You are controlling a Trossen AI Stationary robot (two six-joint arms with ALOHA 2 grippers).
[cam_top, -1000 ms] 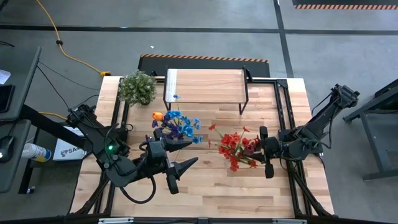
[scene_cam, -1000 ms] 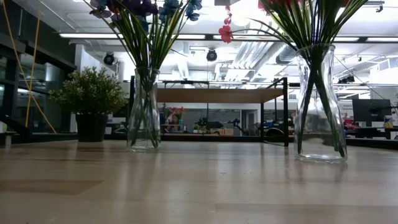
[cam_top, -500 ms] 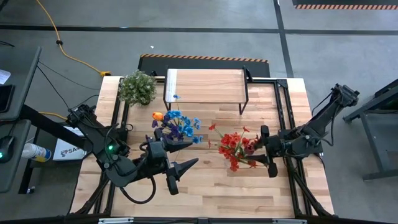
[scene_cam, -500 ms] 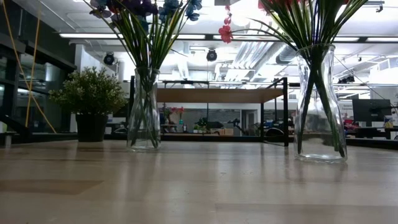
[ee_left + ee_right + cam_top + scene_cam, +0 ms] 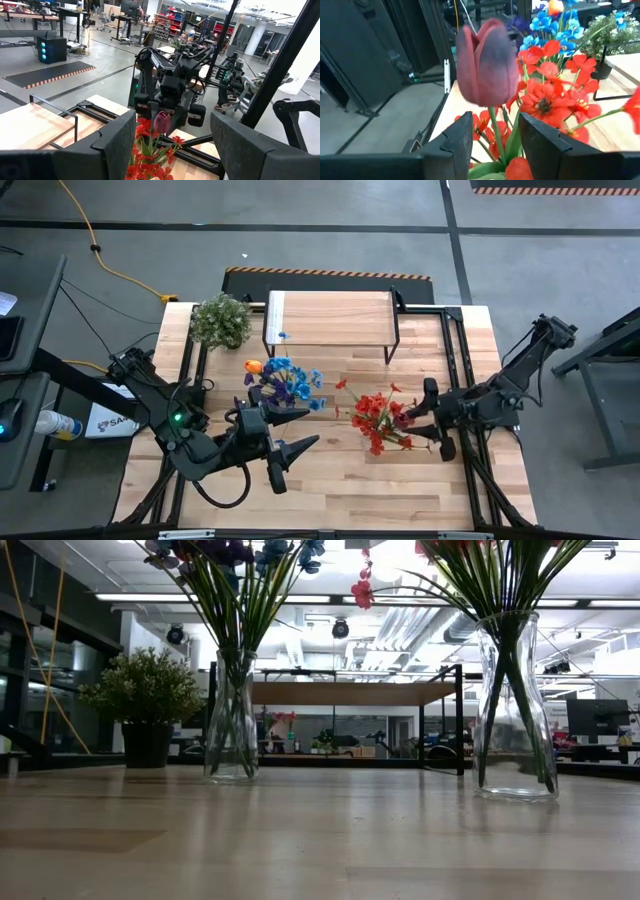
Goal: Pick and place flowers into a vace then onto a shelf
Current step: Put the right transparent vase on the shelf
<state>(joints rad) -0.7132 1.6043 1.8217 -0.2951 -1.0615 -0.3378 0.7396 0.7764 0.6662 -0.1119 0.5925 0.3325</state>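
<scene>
On the surface (image 5: 330,490), the shelf (image 5: 330,318) at twelve o'clock stays bare. The red flowers (image 5: 378,418) stand in their vase. The right pincer (image 5: 432,420) has drawn back toward three o'clock, fingers parted, tulip released. The left pincer (image 5: 290,445) waits wide at seven o'clock.

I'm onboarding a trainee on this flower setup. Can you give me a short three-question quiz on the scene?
1. True or false: a vase stands on the low shelf with the light wooden plank top.
2. Which gripper is beside the clear glass vase of red flowers? A) left B) right
3. Fill in: ___ glass vases stand on the wooden table.
Key: 1 false; 2 B, the right gripper; 3 two.
</scene>
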